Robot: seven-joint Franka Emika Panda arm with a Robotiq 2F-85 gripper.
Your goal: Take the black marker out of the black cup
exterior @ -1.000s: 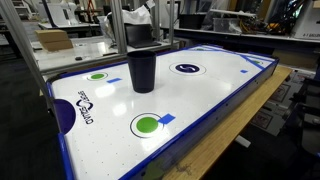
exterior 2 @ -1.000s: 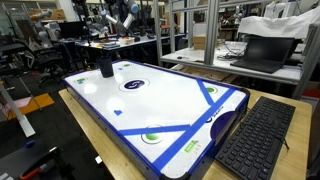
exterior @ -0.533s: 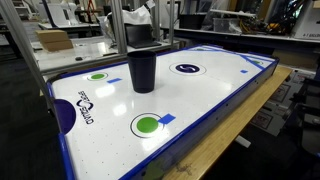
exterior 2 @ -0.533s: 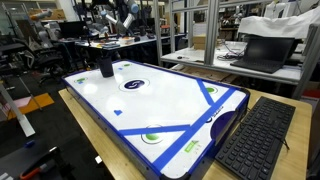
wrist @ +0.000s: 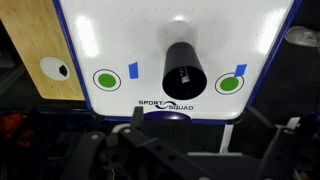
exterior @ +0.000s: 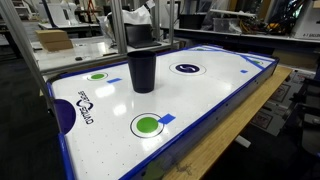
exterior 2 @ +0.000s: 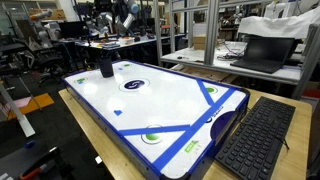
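The black cup (exterior: pixel 142 68) stands upright on the white air-hockey table (exterior: pixel 210 95), near one end between two green circles. It also shows in an exterior view (exterior 2: pixel 105 69) and at a slant from above in the wrist view (wrist: pixel 184 68). The black marker is hidden in both exterior views. In the wrist view its small white end (wrist: pixel 184 72) shows inside the cup's dark mouth. My gripper (wrist: pixel 194 114) hangs high above the table's end, just short of the cup. Its two dark fingers are spread apart and hold nothing.
The table has blue rails (exterior: pixel 255 80) and sits on a wooden bench (exterior: pixel 235 125). A keyboard (exterior 2: pixel 255 140) and a laptop (exterior 2: pixel 262 50) lie beside it. Metal frame posts (exterior: pixel 118 25) and cluttered desks stand behind the cup. A round disc (wrist: pixel 55 70) lies on the wood.
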